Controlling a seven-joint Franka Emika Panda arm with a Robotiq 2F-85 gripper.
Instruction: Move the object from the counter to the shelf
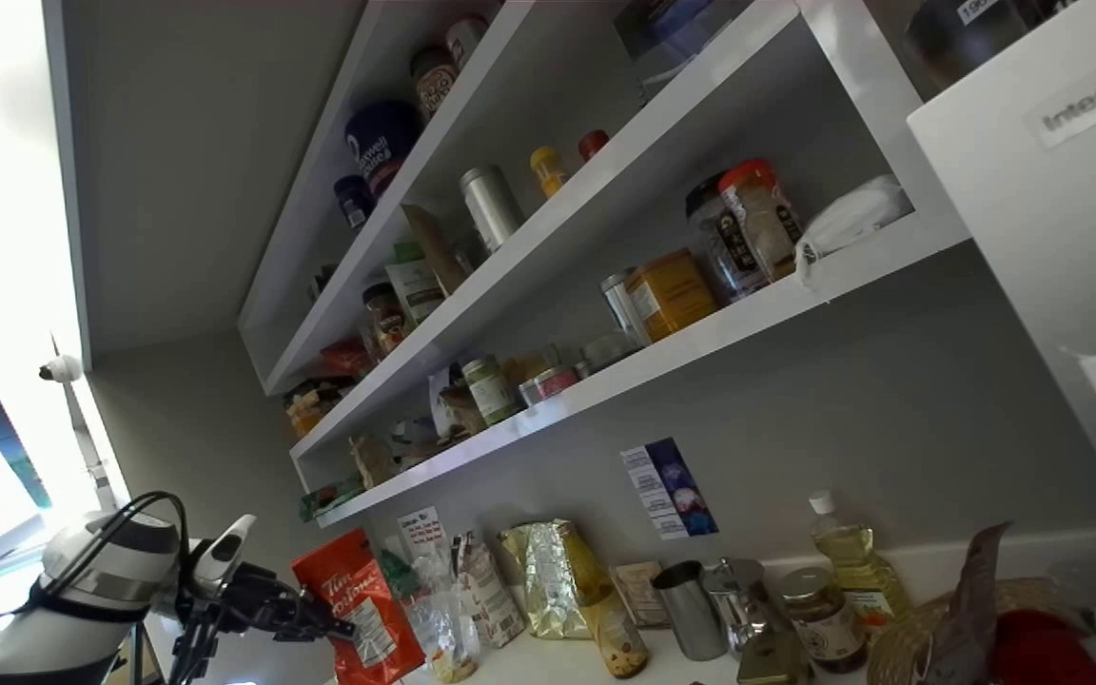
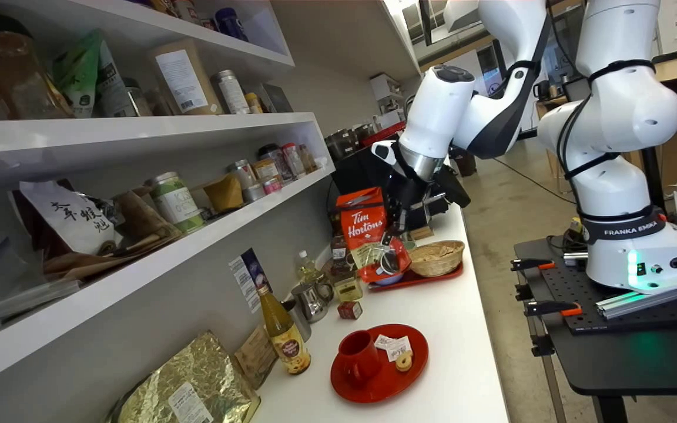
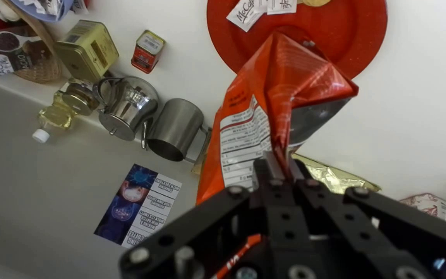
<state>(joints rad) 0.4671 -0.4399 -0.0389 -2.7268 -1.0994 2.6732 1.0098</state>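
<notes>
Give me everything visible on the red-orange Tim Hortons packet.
The red-orange packet looks like glossy, flexible film, with white Tim Hortons lettering and a white panel of small printed text. The gripper pinches it, and the film gathers into creases there. The lettering reads roughly right way up in both exterior views; in the wrist view the packet covers part of the red plate. Other contact can't be told.

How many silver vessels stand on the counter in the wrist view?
2: the lidded teapot, and the handled pitcher beside it. More may be hidden behind the red packet in the gripper.
</notes>
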